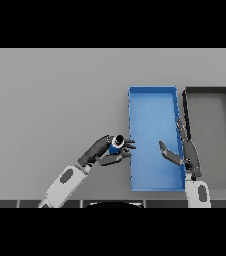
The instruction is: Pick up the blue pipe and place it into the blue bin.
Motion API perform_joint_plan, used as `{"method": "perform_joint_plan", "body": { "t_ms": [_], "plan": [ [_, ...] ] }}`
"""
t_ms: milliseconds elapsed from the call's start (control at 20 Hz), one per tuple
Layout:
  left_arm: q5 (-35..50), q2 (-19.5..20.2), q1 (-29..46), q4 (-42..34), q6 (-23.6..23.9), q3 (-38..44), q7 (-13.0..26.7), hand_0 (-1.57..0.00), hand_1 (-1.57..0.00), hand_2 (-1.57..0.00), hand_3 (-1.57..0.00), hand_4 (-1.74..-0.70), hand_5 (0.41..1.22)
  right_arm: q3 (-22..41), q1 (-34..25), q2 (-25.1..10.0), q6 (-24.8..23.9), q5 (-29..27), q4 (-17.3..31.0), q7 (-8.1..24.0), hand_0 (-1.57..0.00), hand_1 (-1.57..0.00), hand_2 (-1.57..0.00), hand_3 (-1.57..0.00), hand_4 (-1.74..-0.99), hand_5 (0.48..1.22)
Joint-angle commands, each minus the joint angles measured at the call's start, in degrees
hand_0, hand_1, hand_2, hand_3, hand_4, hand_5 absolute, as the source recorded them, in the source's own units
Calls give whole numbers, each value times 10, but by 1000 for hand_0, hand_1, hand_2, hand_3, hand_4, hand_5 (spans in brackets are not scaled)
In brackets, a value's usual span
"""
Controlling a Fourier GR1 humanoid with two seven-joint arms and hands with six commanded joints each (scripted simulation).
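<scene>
There is one camera. It sits up high, where the robot's head is, and looks down at the grey table (pixel 50 100) in front of it. The far side of the table is at the top of the view and the near side is at the bottom. The camera is far enough back to show the whole blue bin (pixel 153 91) and most of the dark bin (pixel 208 90), which runs off the right edge. Both arms reach in from the bottom edge. No other view shares this scene.
</scene>
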Motion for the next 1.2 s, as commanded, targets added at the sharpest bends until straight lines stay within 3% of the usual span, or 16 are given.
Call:
{"method": "perform_joint_plan", "body": {
  "t_ms": [0, 250, 400, 450, 600, 650, 700, 750, 950, 1050, 1150],
  "plan": [
    [1, -3, -4, -8, -3, -1, 8, -1560, -1562, -1563, -1563, -1466, 1217, 1, 0, 0, -1, 3, 0, -1, 1, 1, 1, 1, -1170, 644],
    [-13, -7, -6, -9, -12, 2, 38, -1567, -1568, -1568, -1568, -1466, 1220, 1, -4, -2, 1, 3, 2, -6, 1, 1, 1, 1, -1145, 643],
    [-17, -15, -1, -12, -21, 1, 39, -1569, -1569, -1570, -1570, -1466, 1220, -3, -40, -14, 24, -11, 36, -8, 1, 1, 1, 1, -1138, 643],
    [-21, -19, -5, -10, -21, 2, 43, -1569, -1570, -1570, -1570, -1466, 1220, -4, -54, -18, 34, -17, 50, -12, 1, 1, 1, 1, -1166, 643],
    [-27, -23, 8, -11, -27, 2, 34, -1570, -1570, -1570, -1570, -1467, 1220, -5, -80, -26, 58, -28, 80, -40, 1, 1, -2, 1, -1184, 642],
    [-25, -22, 3, -5, -30, 10, 30, -1570, -1570, -1571, -1571, -1467, 1220, -8, -83, -31, 68, -37, 79, -57, 1, 1, -20, 1, -1187, 642],
    [-28, -22, 4, -6, -32, 10, 30, -1571, -1571, -1571, -1571, -1467, 1221, -13, -90, -31, 101, -77, 76, -73, 1, -2, -41, 1, -1195, 648],
    [-26, -23, 2, -7, -35, 14, 34, -1571, -1571, -1571, -1571, -1467, 1221, -18, -91, -31, 139, -129, 63, -70, 1, -12, -67, 0, -1198, 641],
    [-32, -27, 11, -11, -42, 15, 26, -1571, -1571, -1571, -1571, -1467, 1221, -13, -134, -88, 263, -280, 19, 25, 1, -23, -118, -1, -1224, 600],
    [-29, -31, 10, -15, -47, 18, 34, -1571, -1571, -1571, -1571, -1467, 1221, 6, -171, -106, 292, -327, -5, 74, 1, -14, -111, 0, -1237, 577],
    [-36, -30, 16, -16, -51, 16, 37, -1571, -1571, -1571, -1571, -1467, 1221, 21, -193, -122, 306, -359, -35, 102, 1, -9, -104, 0, -1255, 560]
  ]
}}
